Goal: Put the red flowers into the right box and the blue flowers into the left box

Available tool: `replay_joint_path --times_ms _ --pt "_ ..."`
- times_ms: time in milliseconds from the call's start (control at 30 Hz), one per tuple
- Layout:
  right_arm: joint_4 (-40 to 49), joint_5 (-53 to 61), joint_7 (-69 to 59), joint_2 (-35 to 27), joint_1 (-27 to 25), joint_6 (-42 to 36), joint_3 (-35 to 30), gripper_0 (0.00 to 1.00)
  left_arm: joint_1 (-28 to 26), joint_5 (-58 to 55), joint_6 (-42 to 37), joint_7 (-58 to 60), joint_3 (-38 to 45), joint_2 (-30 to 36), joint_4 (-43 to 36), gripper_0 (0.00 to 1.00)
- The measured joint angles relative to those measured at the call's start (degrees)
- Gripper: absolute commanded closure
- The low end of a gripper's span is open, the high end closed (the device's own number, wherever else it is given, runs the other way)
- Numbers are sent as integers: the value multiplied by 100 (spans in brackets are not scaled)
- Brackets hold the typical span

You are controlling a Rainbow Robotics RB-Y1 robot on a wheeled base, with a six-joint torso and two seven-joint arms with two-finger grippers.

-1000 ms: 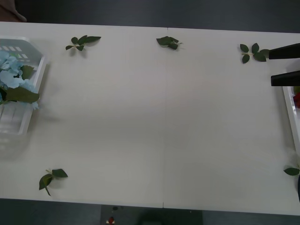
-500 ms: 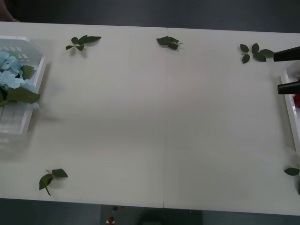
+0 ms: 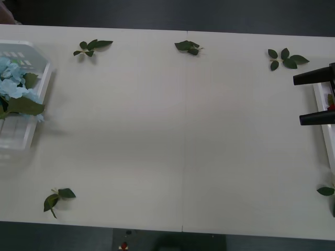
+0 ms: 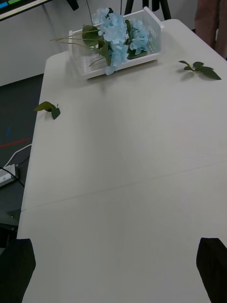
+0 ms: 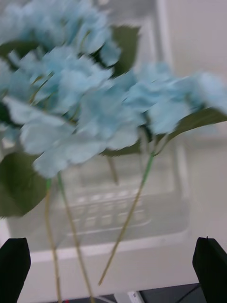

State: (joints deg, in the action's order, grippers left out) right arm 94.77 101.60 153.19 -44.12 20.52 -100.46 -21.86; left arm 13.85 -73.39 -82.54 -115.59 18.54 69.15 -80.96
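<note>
**Both tools wide open and empty; blue flowers in left box, red barely visible in right box**

Front view: I see the right tool (image 3: 314,98) at the 3 o'clock edge of the tabletop (image 3: 183,136), its two black fingers (image 3: 313,78) spread far apart and pointing toward the middle, nothing between them. They sit over the inner rim of the right box (image 3: 323,123), of which I get only a thin white strip at the edge. A small patch of the red flowers (image 3: 332,107) shows just behind the nearer finger, inside that box; I cannot tell how many.

The left box (image 3: 32,128) lies at 9 o'clock. The blue flowers (image 3: 11,79) are heaped in its far half with big green leaves among them; some flowers, a leaf and stems reach into the near half.

Right wrist view: my own fingers sit at the two corners, fully apart, bare tabletop between them. Far across, the left box (image 4: 90,66) holds the blue flowers (image 4: 116,33).

Left wrist view: the left tool (image 5: 112,267) hangs close over the left box (image 5: 170,222), fingers at both corners, wide apart, gripping nothing. The blue flowers (image 5: 80,99) and thin stems lie right under it.

Loose leaf sprigs (image 3: 92,47) are scattered at 11, 12, 1, 4 and 7 o'clock.
</note>
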Motion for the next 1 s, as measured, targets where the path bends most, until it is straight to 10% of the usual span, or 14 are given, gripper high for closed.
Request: replay_joint_path --times_ms 300,567,1000 --pt "55 1 0 0 -6 0 -5 0 -87 -2587 987 15 -493 -2 -431 0" --pt "56 2 0 0 -6 2 -6 0 -755 -3022 1564 -214 -501 -527 -1447 0" --pt "56 2 0 0 -6 2 -7 0 -179 -3481 2136 -1518 -1928 -1697 -2007 0"
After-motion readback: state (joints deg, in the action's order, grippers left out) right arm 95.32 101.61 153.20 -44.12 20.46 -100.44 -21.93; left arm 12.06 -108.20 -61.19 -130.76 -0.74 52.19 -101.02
